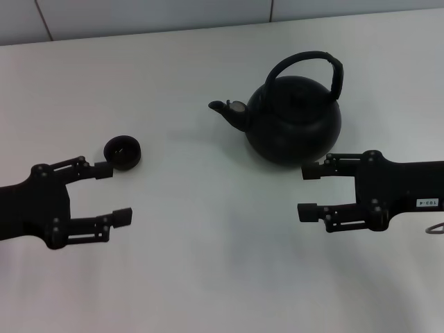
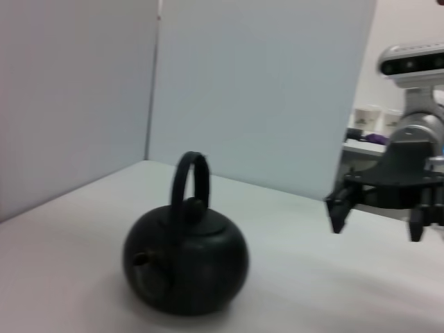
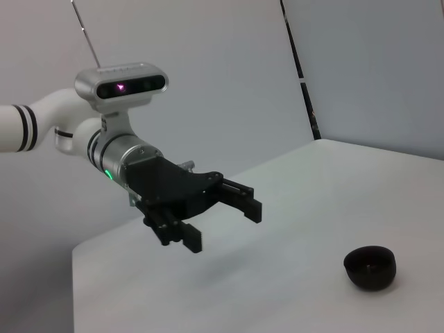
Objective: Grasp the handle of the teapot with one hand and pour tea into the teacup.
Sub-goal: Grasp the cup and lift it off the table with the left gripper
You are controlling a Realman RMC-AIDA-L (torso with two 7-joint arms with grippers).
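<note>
The glossy black teapot [image 1: 295, 118] stands upright on the white table [image 1: 208, 263], spout pointing left, its arched black handle [image 1: 309, 64] over the top. It also shows in the left wrist view [image 2: 186, 262]. The small dark teacup [image 1: 122, 152] sits to its left and shows in the right wrist view [image 3: 371, 267]. My right gripper [image 1: 306, 191], with a white label, is open just in front of the teapot's base, apart from it. My left gripper [image 1: 114, 193] is open and empty just in front of the teacup; both fingertips are well above the table.
White wall panels run behind the table's far edge. In the left wrist view, shelves with paper cups [image 2: 366, 118] stand beyond the right arm. Bare table lies between the two grippers.
</note>
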